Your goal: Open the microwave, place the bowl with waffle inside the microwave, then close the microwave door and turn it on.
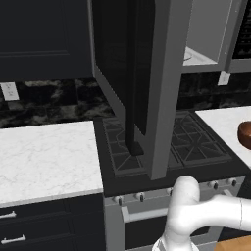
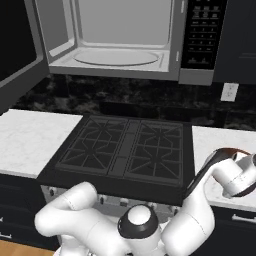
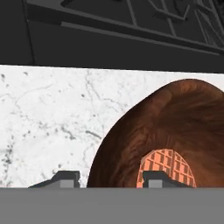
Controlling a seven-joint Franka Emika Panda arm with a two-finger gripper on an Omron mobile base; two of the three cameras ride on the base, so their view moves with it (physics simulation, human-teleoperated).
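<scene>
The microwave (image 2: 176, 55) hangs over the stove with its pale cavity exposed. Its door (image 1: 164, 88) is swung wide open, and the dark bar handle (image 1: 131, 98) faces left. The reddish-brown bowl (image 3: 175, 118) sits on the white counter right of the stove, also visible as the bowl (image 1: 244, 135) and the bowl (image 2: 231, 149). The golden waffle (image 3: 168, 164) lies inside it. My gripper (image 3: 112, 177) is low over the bowl's near rim. One fingertip (image 3: 65, 177) is outside the wall and the other is inside, over the waffle. The jaws stand apart astride the rim.
The black stove (image 2: 125, 145) with its burner grates lies between two marble counters (image 1: 44, 157). The open door juts out over the stove's left half. The control panel (image 2: 202, 32) is on the microwave's right. Dark cabinets (image 1: 44, 34) flank it.
</scene>
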